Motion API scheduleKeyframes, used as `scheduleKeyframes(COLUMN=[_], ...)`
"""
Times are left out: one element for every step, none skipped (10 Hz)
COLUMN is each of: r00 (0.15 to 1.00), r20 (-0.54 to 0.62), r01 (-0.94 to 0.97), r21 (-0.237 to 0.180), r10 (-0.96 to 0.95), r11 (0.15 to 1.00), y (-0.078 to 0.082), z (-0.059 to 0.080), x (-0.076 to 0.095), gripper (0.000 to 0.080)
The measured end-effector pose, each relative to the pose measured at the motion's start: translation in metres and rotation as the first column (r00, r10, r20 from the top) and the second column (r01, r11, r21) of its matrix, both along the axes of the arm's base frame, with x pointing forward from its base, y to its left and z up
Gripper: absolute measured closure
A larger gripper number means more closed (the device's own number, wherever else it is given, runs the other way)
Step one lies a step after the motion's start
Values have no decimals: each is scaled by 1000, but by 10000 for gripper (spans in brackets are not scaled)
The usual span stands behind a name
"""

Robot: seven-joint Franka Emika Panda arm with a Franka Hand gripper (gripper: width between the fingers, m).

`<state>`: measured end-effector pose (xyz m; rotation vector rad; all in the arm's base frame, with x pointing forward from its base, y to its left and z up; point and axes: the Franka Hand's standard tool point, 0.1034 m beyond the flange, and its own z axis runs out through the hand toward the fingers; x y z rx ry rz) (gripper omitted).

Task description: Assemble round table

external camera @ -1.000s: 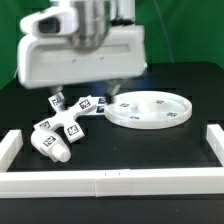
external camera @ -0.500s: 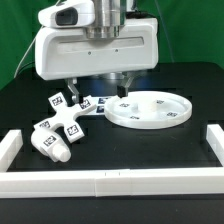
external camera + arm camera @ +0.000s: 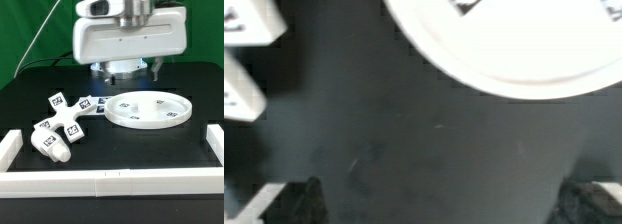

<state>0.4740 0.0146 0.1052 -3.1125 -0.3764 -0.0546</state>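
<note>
The round disc [image 3: 160,112] with its central hub [image 3: 146,102] lies flat on the black table, right of centre. The cross-shaped base [image 3: 66,116] with its tags lies to the exterior view's left of the disc. The short leg [image 3: 50,147] lies in front of the base. My gripper [image 3: 127,71] hangs above the bare table in front of the disc, open and empty. In the wrist view the gripper [image 3: 441,205] shows dark fingertips [image 3: 292,202] wide apart over bare table. The disc's rim [image 3: 509,45] and a tagged arm of the base [image 3: 239,92] show there too.
The long white rail frame runs along the table's front [image 3: 110,182], with ends at the exterior view's left [image 3: 10,148] and right [image 3: 213,140]. A green backdrop stands behind the table.
My gripper has moved toward the exterior view's right and risen, from above the cross-shaped base to above the bare table in front of the disc. The parts have not moved.
</note>
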Motion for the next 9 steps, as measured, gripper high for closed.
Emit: scheduleKeyframes(r00=[1000, 1000, 1000, 1000, 1000, 998, 996, 995, 996], r20=[-1, -2, -3, -4, 0, -32, -62, -69, -68], r01=[-1, 1, 0, 5, 27, 45, 61, 69, 62], r21=[-2, -2, -2, -2, -6, -9, -14, -18, -18], r10=[1, -1, 0, -5, -27, -45, -62, -70, -63], r11=[1000, 1000, 1000, 1000, 1000, 999, 998, 997, 998], y=[-3, -3, -3, -2, 4, 17, 28, 33, 33], z=[-1, -2, -2, -6, -20, -35, -46, -51, -50], x=[1, 1, 1, -1, -13, -32, -46, -51, -50], gripper=[151, 151, 151, 151, 151, 151, 151, 151, 151])
